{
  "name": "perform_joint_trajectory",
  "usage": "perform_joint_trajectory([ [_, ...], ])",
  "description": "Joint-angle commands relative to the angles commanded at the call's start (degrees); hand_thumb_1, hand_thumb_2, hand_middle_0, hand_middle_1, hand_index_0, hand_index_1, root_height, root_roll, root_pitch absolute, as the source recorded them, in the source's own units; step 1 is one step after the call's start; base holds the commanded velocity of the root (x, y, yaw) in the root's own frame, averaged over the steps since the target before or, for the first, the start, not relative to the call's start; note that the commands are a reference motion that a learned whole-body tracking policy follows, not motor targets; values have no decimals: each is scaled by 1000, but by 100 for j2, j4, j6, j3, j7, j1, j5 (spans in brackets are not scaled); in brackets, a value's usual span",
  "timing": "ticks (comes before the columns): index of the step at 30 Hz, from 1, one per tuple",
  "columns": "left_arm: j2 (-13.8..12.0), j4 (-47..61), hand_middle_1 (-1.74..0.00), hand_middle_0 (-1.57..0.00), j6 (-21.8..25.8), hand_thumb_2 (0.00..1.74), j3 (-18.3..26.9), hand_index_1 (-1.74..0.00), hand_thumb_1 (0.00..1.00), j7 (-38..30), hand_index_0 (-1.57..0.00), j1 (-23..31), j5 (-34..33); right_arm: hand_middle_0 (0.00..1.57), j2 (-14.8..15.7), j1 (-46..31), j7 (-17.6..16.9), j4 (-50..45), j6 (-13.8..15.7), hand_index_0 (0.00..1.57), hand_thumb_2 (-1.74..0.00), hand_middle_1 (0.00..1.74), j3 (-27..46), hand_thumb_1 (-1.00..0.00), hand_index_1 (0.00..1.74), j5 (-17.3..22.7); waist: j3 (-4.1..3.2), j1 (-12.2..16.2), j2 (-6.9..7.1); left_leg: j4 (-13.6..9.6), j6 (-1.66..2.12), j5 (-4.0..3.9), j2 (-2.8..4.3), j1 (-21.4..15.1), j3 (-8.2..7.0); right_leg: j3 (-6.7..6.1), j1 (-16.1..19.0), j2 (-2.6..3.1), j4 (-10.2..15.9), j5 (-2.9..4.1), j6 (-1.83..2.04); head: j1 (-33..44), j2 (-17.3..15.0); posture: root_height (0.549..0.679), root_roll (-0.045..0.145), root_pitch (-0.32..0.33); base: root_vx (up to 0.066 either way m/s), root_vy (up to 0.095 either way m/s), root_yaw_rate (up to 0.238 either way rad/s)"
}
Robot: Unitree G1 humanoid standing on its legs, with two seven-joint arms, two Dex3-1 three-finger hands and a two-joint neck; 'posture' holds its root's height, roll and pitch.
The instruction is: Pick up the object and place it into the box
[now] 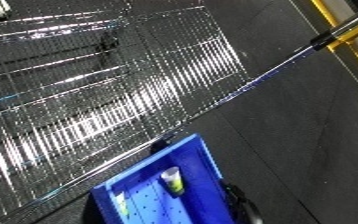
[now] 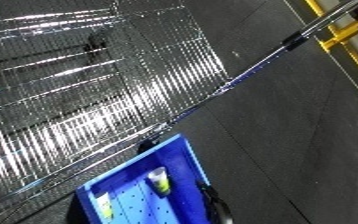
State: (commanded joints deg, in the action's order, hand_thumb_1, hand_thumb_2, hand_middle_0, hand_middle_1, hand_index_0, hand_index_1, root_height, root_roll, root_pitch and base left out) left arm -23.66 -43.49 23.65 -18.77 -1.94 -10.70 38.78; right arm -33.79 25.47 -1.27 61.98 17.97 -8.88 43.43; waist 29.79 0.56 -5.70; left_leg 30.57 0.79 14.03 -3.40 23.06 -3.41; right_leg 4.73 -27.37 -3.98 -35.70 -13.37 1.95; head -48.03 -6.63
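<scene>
My view tilts steeply down onto a dark floor [image 1: 282, 150]. A blue bin [image 1: 198, 155] sits at the bottom edge, its floor dotted with small holes. Inside it, near the right wall, lies a small pale object with a yellow-green end [image 1: 172, 181]; a second like it shows by the left wall [image 2: 104, 207]. What they are I cannot tell. A wire cart [image 1: 87, 100] fills the upper left, its handle bar [image 1: 335, 32] running to the top right corner. Only part of one of my hands is in view, so I cannot say whether they are released or clenched. The object looks small, light and rigid, probably smooth; I would pinch it across its middle.
</scene>
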Motion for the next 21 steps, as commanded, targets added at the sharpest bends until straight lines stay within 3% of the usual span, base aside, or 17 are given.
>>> perform_joint_trajectory([
  [9, -84, -11, 0, 0, -243, 0, 66, 0, 0, 2, 0, -156, -69, 0, 155, 110, 359, -280, -161, 0, 0, 0, -432, 0, 0, -541, 0, -107, 135, 81, 14, 6, 33, -3, 70, 37, 79, -20, -31, -40, -13, 1323, -618, 650, 70, 68, 1, -26, 100],
  [17, -115, -104, 0, 0, -423, 0, 111, 0, 0, 7, 0, -381, -158, 0, 301, 291, 518, -419, -443, 0, 0, 0, -738, 0, 0, -757, -12, -212, 240, 120, 32, -36, 71, 28, 145, 86, 136, -18, -1, -47, -8, 2681, -784, 650, 66, 66, 5, -29, 99],
  [21, -163, -166, 0, 0, -523, 0, 141, 0, 0, 62, 0, -514, -188, 0, 366, 371, 623, -415, -610, 0, 0, 0, -850, 0, 0, -805, -45, -289, 272, 65, 41, -111, 87, 45, 195, 125, 146, -17, -6, -64, 5, 3462, -758, 650, 62, 68, 14, -35, 109],
])
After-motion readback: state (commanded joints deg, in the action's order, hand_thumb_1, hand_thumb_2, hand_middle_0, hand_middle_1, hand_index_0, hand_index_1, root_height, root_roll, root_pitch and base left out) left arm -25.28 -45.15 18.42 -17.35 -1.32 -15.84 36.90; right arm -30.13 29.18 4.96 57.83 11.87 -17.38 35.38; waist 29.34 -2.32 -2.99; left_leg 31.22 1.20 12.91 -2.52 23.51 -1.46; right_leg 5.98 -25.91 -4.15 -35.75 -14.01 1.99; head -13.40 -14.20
